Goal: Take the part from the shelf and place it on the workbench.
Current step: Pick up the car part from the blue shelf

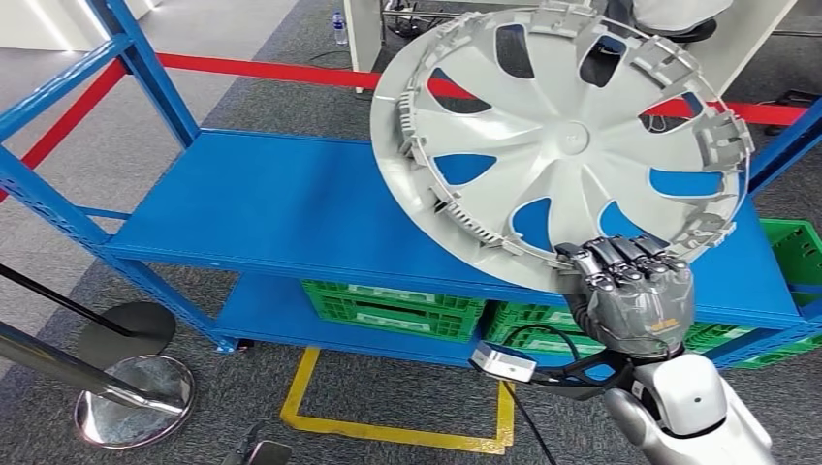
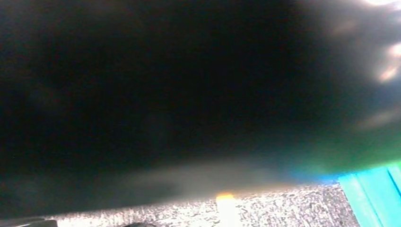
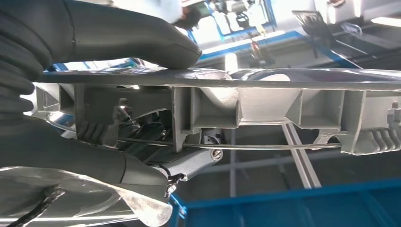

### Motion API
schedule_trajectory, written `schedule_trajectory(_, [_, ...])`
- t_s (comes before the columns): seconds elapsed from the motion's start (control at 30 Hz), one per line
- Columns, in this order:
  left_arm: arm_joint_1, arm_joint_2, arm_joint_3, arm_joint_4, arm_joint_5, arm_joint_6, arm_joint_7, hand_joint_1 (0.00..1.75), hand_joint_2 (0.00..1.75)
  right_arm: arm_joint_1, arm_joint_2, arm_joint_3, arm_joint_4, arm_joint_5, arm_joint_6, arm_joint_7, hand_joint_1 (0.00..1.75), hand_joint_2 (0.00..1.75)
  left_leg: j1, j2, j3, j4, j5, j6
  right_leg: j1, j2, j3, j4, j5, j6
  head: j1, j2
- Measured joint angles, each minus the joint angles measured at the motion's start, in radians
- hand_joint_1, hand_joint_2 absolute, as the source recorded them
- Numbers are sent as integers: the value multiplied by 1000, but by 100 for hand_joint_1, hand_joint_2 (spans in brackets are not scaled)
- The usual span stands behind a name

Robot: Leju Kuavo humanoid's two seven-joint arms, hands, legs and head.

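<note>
One hand did the work: our right hand [image 1: 635, 291] gripped the hubcap [image 1: 562, 136] by its lower rim, fingers [image 1: 620, 254] hooked over the edge, and held it tilted, inner face toward us, above the right half of the blue shelf [image 1: 262, 208]. In the right wrist view the thumb [image 3: 142, 40] lay flat on one face of the rim [image 3: 283, 78] while the darker fingers closed on the ribbed underside, beside the wire ring [image 3: 265, 145]. The hubcap appeared clear of the shelf top, though its far edge hid any contact there. Our left wrist view was dark and blurred, so we could not tell what state the left hand was in.

We judged the pick done and the carry in hand; the workbench was not visible. A wide disc held at one edge wants to swing, so we would keep the wrist steady, hold the pinch firm on the rim and move slowly. We would lift it well away from the shelf's right post [image 1: 785, 145] before turning, since the clips [image 1: 722, 145] round the rim could snag. Green crates [image 1: 388, 305] sat on the lower level, and two stanchion bases [image 1: 136, 397] stood on the floor at left, worth minding when we stepped away.
</note>
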Motion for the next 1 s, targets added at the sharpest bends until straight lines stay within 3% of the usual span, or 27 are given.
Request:
schedule_trajectory(0.17, [-24, -1, 10, 2, 13, -31, 26, 0, 0, 0, 0, 4, -12, 1, -2, -20, 175, 175, 0, 0, 0, 0, 0, 0, 0, -1, 0, 0, 0, 0, 0, 0])
schedule_trajectory(0.4, [-39, -2, 10, 4, -17, 2, 75, 0, 0, 0, 1, 16, -7, 1, -2, 3, 175, 175, 0, 0, 0, 0, 0, 0, 0, 0, 0, 0, 0, 0, 0, 0])
schedule_trajectory(1.0, [-39, -3, 10, 4, -24, -2, 69, 0, 0, 0, 1, 44, 0, 1, -2, 41, 175, 175, 0, 0, 0, 0, 0, 0, 0, 0, 0, 0, 0, 0, 0, 0])
